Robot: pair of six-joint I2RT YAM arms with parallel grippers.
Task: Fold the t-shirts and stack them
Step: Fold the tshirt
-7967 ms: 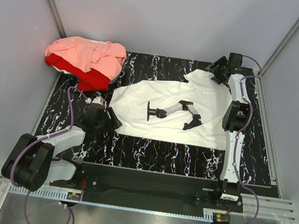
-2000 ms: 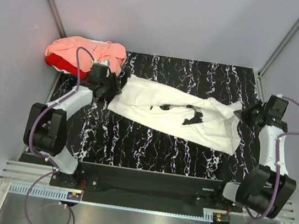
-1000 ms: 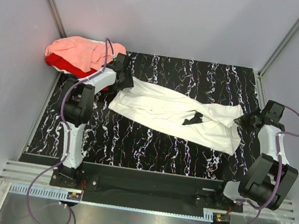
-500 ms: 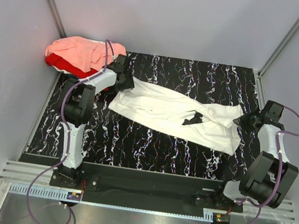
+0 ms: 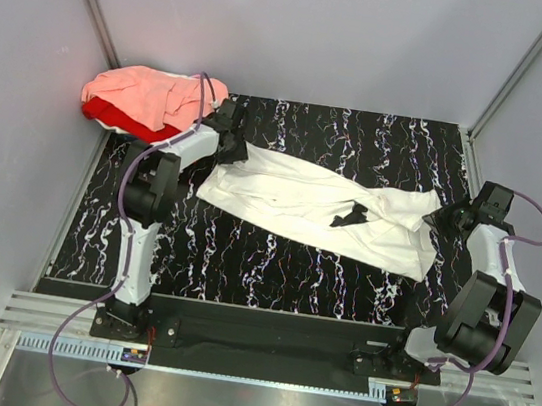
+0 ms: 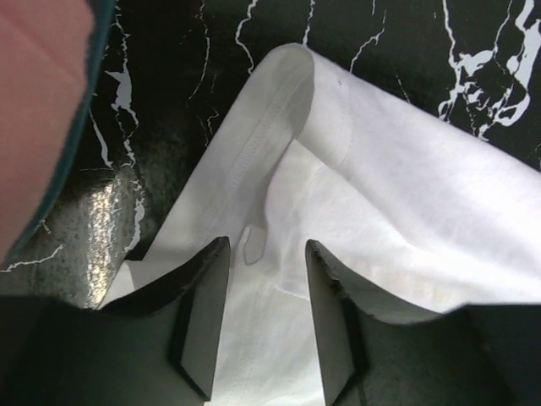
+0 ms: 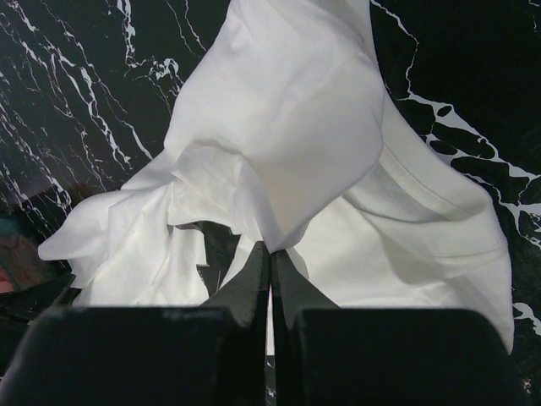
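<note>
- The white shirt (image 5: 303, 192) lies across the middle of the black marbled table (image 5: 243, 260). It forms a long, partly gathered band running from 10 o'clock down to 4 o'clock in the top view.
- The print (image 5: 352, 215) shows only as a small black patch, on the 3 o'clock side of the shirt's middle. The rest of it is lost in the folds.
- The pink shirt (image 5: 150, 95) sits crumpled at the table's 10 o'clock corner, on top of the red shirt (image 5: 109, 118). The red one peeks out on the pile's 8 o'clock side.
- The pile is just beside the white shirt's 10 o'clock end. We cannot tell whether they touch.
- The left gripper (image 6: 267, 249) is at the white shirt's 10 o'clock end, with its arm stretched far out from the base.
- In the left wrist view the fingers (image 6: 203, 313) stand apart over the cloth, either side of a stitched hem. The cloth in the gap lies flat and nothing is pinched, so we log the jaws as parted and holding nothing.
- Also in that view, the shirt's corner points to 12 o'clock, with the hem turned over on itself there.
- The right gripper (image 7: 270, 254) is at the shirt's 3 o'clock end, near the table's 3 o'clock edge.
- In the right wrist view its jaws are pressed together on a raised fold of white cloth. The fabric fans out from the pinch toward 12 o'clock, tented above the table.
- Around that pinch the cloth is rumpled, with a seamed edge trailing off toward 4 o'clock.
</note>
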